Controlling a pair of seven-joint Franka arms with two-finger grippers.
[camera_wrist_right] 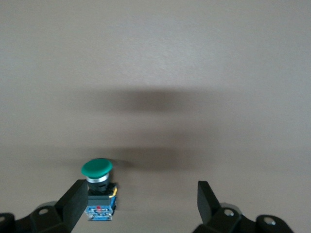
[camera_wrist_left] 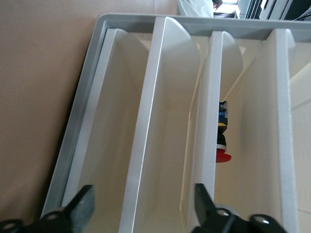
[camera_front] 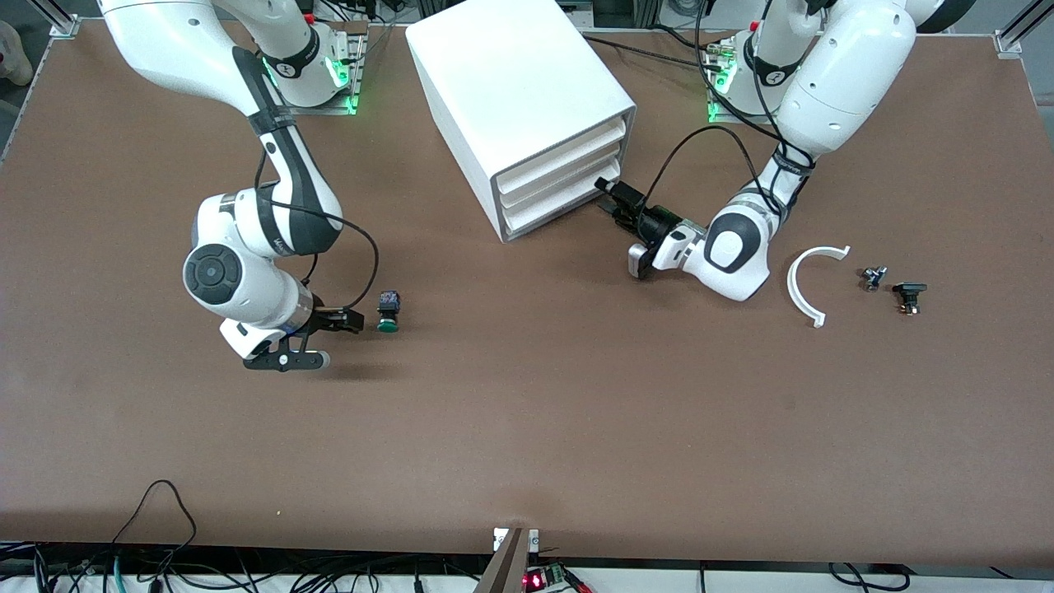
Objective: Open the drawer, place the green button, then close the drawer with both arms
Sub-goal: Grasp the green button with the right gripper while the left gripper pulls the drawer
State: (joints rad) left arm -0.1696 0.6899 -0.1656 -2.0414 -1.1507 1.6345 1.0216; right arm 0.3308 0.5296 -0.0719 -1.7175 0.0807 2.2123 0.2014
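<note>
The white cabinet [camera_front: 519, 91] stands at the table's back middle with its three drawers shut. My left gripper [camera_front: 609, 198] is open at the lowest drawer [camera_front: 560, 210], at the end toward the left arm. In the left wrist view its fingers [camera_wrist_left: 82, 206] straddle that drawer's front lip [camera_wrist_left: 141, 145]. The green-capped button [camera_front: 388, 313] lies on the table toward the right arm's end. My right gripper [camera_front: 333, 339] is open and well above the table beside it. In the right wrist view the button [camera_wrist_right: 98, 187] sits just inside one finger [camera_wrist_right: 75, 199], and the gripper [camera_wrist_right: 142, 201] is empty.
A red-capped button [camera_wrist_left: 222, 143] lies inside a drawer above the lowest one. A curved white piece [camera_front: 811, 280] and two small black parts [camera_front: 874, 277] [camera_front: 909, 295] lie toward the left arm's end of the table.
</note>
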